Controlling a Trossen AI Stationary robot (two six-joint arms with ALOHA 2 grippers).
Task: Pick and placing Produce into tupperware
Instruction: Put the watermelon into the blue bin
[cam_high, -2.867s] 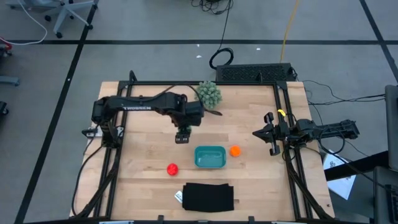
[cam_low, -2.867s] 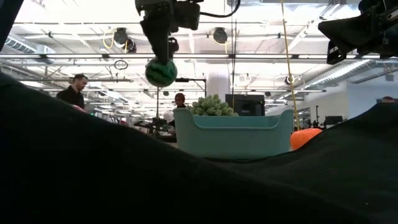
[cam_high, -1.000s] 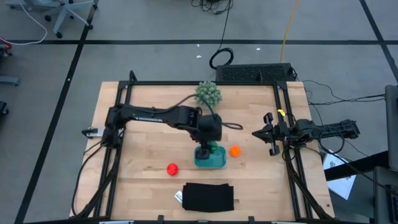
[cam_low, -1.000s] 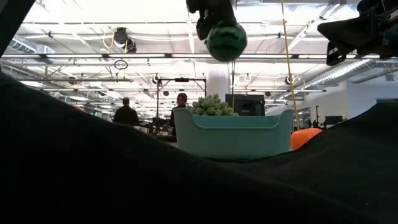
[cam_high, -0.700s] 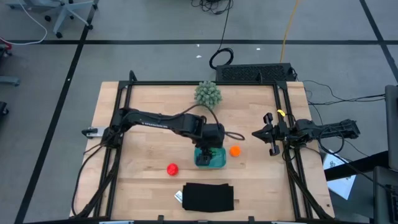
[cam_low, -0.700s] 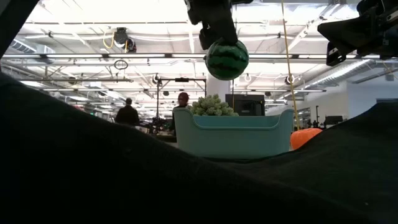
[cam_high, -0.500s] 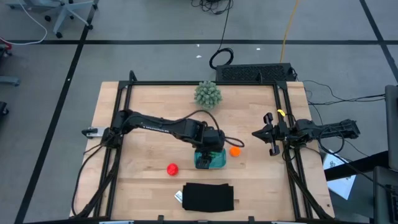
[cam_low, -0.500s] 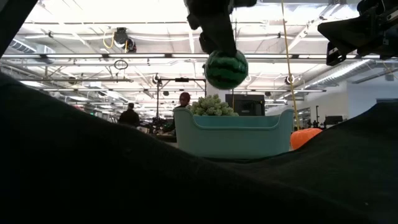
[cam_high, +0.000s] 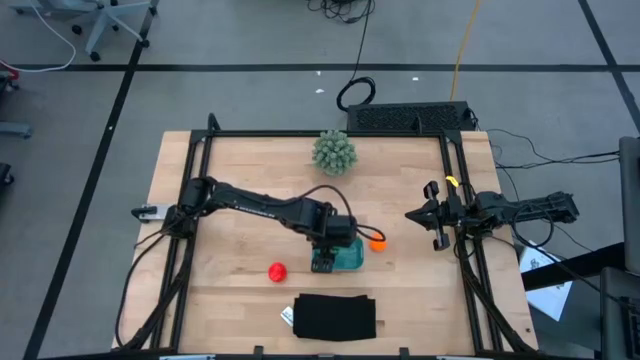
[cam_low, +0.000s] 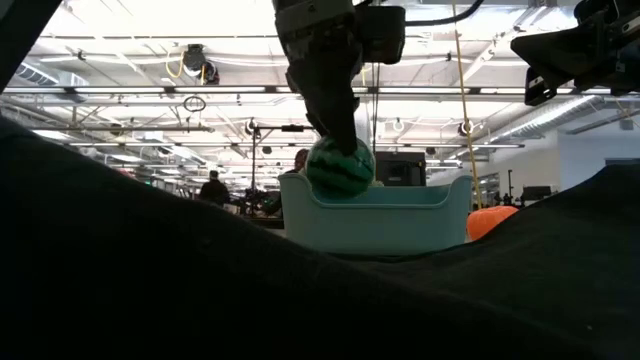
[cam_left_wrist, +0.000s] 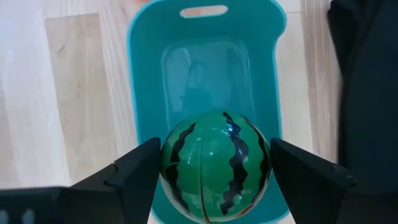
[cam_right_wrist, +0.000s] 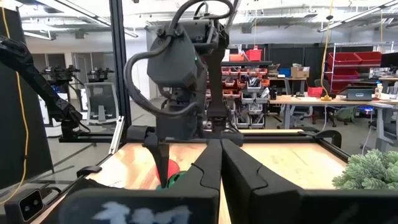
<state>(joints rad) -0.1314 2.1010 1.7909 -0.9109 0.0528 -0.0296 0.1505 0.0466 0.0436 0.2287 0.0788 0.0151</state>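
The left gripper, clamped on the striped melon, has come down from well above the teal tupperware; the melon now sits at the rim, the empty basin directly beneath it. Release looks close. The orange ball lies just beyond the container, the red ball to its other side; the right gripper waits closed, well apart.

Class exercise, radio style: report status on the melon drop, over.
Left gripper holding melon, at the rim of the teal container. Right gripper shut, parked at the table's right edge. Container floor bare, nothing in the way.
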